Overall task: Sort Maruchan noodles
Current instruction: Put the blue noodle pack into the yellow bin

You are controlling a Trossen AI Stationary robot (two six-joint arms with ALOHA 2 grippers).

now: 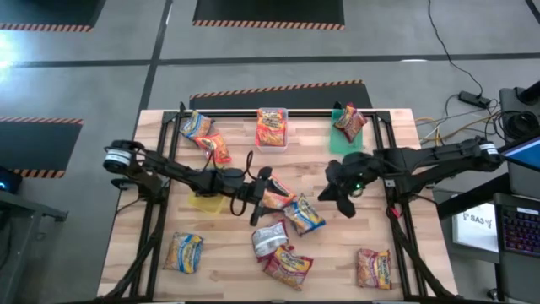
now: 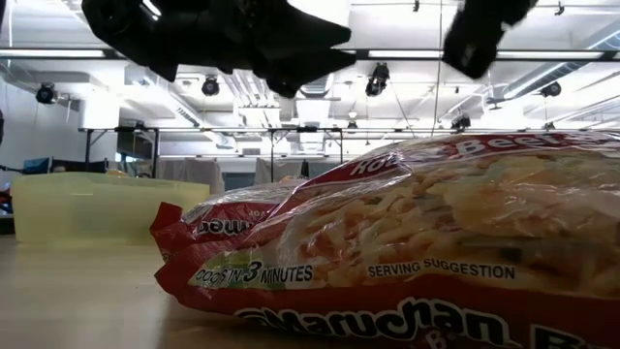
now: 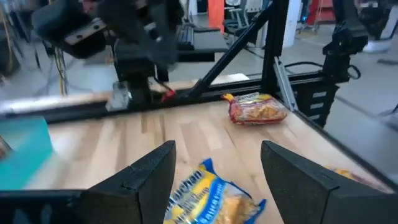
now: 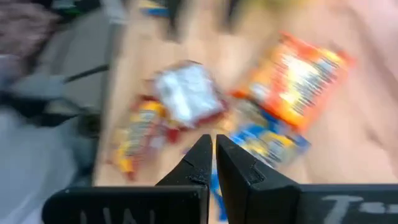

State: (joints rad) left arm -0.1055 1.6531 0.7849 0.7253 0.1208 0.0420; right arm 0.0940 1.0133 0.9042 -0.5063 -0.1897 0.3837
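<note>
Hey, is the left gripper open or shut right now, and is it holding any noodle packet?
Open, holding nothing. The left gripper has its two fingers spread wide apart above a yellow-and-blue packet lying on the table.

Both arms: dark, slender jointed links with black cables looped alongside. Left arm (image 1: 169, 173) has a pale grey collar at its base. Right tool (image 4: 213, 163): two black wedge-shaped fingers, faint embossed lettering on mount.

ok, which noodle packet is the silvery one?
The silver packet in the central cluster, between the blue-and-yellow packet and a red packet; every other packet shows printed colour.
</note>
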